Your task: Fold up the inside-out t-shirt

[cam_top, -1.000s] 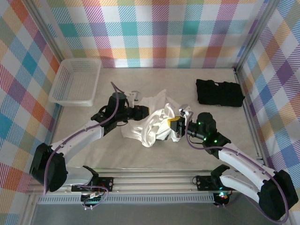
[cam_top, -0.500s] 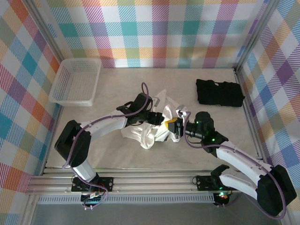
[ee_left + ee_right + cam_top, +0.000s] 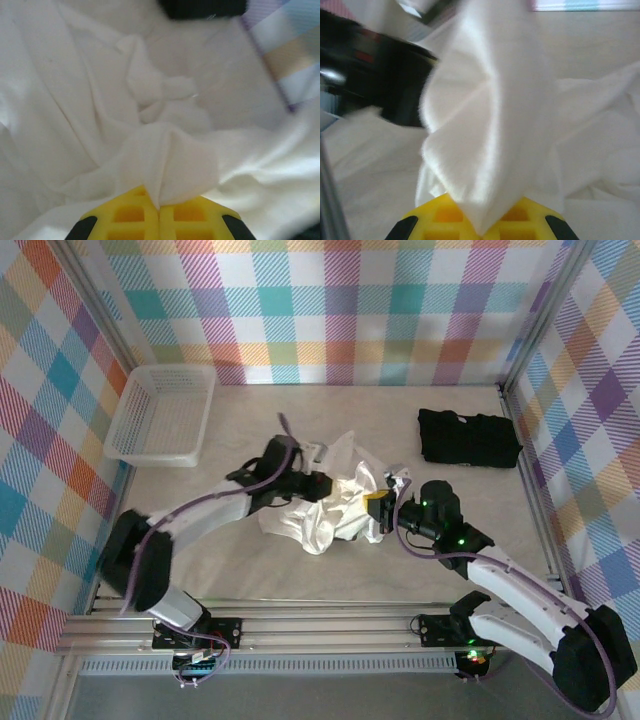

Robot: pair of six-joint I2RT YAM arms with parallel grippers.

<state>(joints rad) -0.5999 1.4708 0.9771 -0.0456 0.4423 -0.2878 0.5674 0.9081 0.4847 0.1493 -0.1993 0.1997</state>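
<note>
Lying crumpled in a heap on the table (image 3: 250,565), the inside-out t-shirt (image 3: 318,523) sits left of the black folded garment (image 3: 468,437) and nearer the arm bases, apart from it. Left gripper (image 3: 322,487) is over the heap's middle, farther from that garment, closed on a peaked fold of white cloth; the left wrist view shows the fold pinched between the yellow pads (image 3: 130,215). Right gripper (image 3: 374,508) is at the heap's garment-side edge, likewise clamped on a raised fold of the shirt.

left claw (image 3: 159,209) clamped closed | right claw (image 3: 481,231) clamped closed | both pointed inward, facing
</note>
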